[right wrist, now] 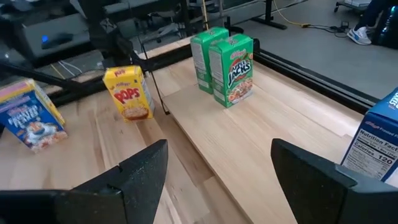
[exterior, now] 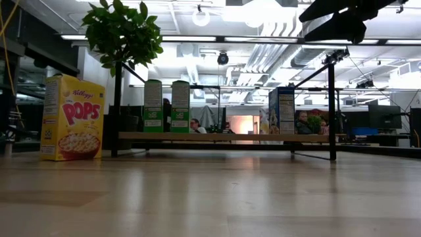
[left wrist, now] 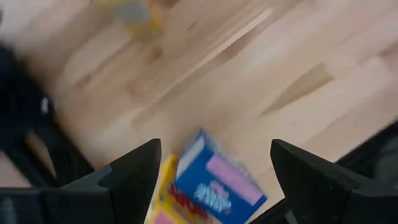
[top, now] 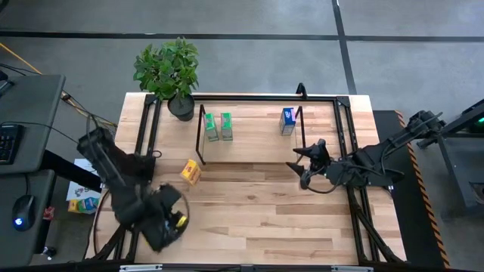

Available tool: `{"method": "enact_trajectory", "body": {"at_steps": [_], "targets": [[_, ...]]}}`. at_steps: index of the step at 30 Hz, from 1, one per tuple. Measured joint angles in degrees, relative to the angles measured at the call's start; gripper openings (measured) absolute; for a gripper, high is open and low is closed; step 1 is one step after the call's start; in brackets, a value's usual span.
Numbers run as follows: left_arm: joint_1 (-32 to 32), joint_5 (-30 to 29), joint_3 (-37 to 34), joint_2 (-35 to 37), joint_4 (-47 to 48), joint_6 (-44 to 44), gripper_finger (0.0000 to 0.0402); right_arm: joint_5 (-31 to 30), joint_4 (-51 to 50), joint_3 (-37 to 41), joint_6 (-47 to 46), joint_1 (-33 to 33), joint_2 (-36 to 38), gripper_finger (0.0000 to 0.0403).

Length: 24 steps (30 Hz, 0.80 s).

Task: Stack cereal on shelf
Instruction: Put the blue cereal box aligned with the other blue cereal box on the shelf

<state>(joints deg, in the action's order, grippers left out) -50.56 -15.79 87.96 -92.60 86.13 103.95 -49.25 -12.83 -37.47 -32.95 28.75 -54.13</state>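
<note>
Two green cereal boxes [top: 218,127] [right wrist: 225,61] and one blue box [top: 287,121] [right wrist: 380,142] stand upright on the shelf's wooden board [top: 253,143] [exterior: 223,136]. A yellow box [top: 190,172] [right wrist: 129,93] stands on the table in front of the shelf's left end. My left gripper [top: 170,221] [left wrist: 214,168] is open at the table's near left. It hovers over a second blue box [left wrist: 219,183] [right wrist: 31,119] and a second yellow box [left wrist: 163,200] close together below it. My right gripper [top: 305,165] [right wrist: 217,171] is open, in front of the shelf's right end.
A potted plant [top: 168,72] stands at the table's far left corner, beside the shelf. A black metal frame [top: 344,136] runs along the table's edges. Bare wood [top: 257,211] lies between the two grippers. A desk with a keyboard and a mouse stands left of the table.
</note>
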Motion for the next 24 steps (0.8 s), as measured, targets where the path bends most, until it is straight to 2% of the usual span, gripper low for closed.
{"method": "enact_trajectory", "body": {"at_steps": [7, 10, 24], "targets": [[-6.7, -0.2, 0.0, -4.1, -0.4, 24.0, 0.0294, 0.2, -0.2, 0.0, 1.0, 0.0, 0.1, 0.0278], [-8.4, 0.0, 0.0, -5.9, -0.1, 30.9, 0.0294, 0.2, -0.2, 0.0, 2.0, 0.0, 0.1, 0.0278], [-5.3, 2.4, 0.0, -7.9, -3.2, 31.0, 0.0294, 0.2, -0.8, 0.0, 2.0, 0.0, 0.1, 0.0277]]}}
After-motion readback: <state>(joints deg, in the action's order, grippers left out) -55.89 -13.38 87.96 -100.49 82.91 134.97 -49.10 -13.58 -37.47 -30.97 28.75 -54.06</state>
